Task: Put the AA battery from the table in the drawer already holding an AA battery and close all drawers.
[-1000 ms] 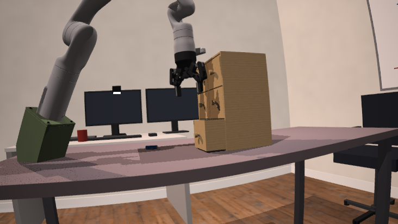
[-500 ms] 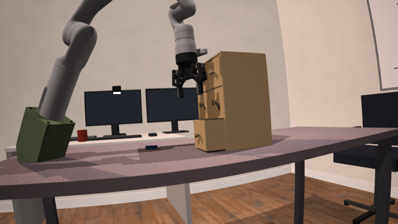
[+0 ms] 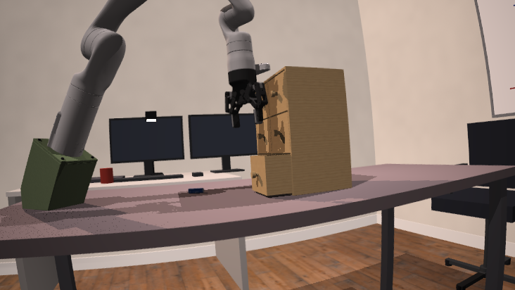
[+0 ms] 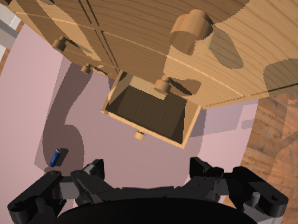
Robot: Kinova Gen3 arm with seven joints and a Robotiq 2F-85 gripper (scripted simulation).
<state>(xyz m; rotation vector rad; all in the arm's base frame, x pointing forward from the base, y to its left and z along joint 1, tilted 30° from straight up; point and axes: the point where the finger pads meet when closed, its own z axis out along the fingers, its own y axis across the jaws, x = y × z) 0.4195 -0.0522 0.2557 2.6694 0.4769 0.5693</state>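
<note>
The small wooden chest (image 3: 306,131) stands on the table. Its bottom drawer (image 3: 270,176) is pulled partly out; in the wrist view that open drawer (image 4: 152,111) looks dark inside and I see nothing in it. The upper drawers sit in the chest front with their knobs (image 4: 189,27) showing. My gripper (image 3: 246,115) is open and empty, hanging in front of the chest's upper drawers, close to the front and above the open drawer. The AA battery (image 3: 196,191), small and blue, lies on the table left of the chest; it also shows in the wrist view (image 4: 57,156).
The green robot base (image 3: 55,176) stands at the table's left. Two dark monitors (image 3: 183,139), a keyboard and a red cup (image 3: 106,175) stand on a second desk behind. A black chair (image 3: 482,201) is at the right.
</note>
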